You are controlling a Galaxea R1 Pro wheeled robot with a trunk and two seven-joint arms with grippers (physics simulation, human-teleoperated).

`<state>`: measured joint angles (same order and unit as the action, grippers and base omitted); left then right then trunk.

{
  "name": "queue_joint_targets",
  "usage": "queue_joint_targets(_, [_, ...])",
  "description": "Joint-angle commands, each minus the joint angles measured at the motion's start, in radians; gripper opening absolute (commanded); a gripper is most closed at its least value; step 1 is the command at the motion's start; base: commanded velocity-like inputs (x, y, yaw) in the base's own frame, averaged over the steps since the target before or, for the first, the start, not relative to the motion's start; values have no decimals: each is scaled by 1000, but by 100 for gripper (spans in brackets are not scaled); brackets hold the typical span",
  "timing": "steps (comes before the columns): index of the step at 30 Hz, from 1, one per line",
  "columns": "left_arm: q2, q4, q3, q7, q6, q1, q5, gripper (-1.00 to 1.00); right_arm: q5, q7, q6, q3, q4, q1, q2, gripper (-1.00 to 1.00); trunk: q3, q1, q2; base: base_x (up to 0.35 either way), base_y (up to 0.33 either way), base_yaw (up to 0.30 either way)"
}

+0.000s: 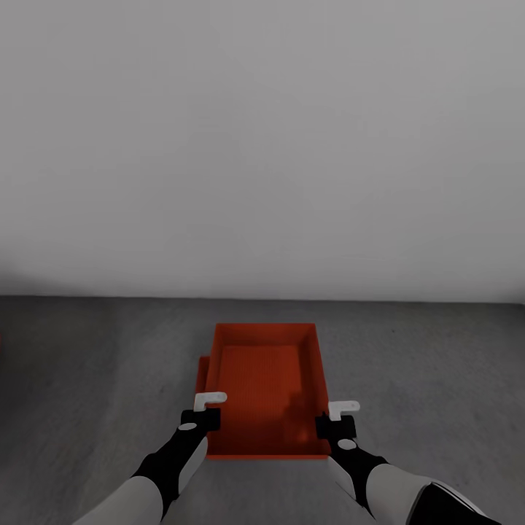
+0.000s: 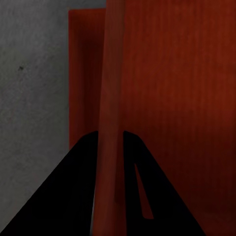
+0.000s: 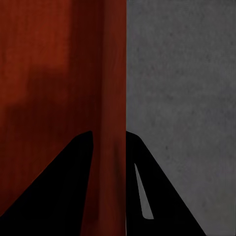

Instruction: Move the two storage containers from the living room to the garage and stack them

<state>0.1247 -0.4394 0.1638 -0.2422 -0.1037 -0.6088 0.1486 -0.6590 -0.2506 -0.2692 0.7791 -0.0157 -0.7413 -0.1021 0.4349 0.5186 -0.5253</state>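
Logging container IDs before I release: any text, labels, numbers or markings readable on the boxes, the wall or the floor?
None: no readable text in any view.
Held container: plain orange-red walls, no label.
Lower container, edge showing beneath: plain.
Wall: blank pale grey.
Floor: bare mottled grey.
Left gripper and right gripper: no markings legible.
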Motion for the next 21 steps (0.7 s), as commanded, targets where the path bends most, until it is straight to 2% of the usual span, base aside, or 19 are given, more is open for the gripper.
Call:
queue_joint_targets(1, [-8, 0, 2, -12, -7, 0, 18, -100, 6, -1, -4, -27, -3, -1, 1, -100, 1, 1, -1, 211, 0, 0])
queue_joint_targets(13, [-10, 1, -12, -12, -7, 0, 18, -100, -33, -1, -4, -27, -3, -1, 1, -100, 2, 1, -1, 301, 0, 0])
queue_joint_targets(21, [-10, 1, -12, -12, -7, 0, 19, -100, -34, -2, -5, -27, -3, 0, 0, -100, 2, 1, -1, 318, 0, 0])
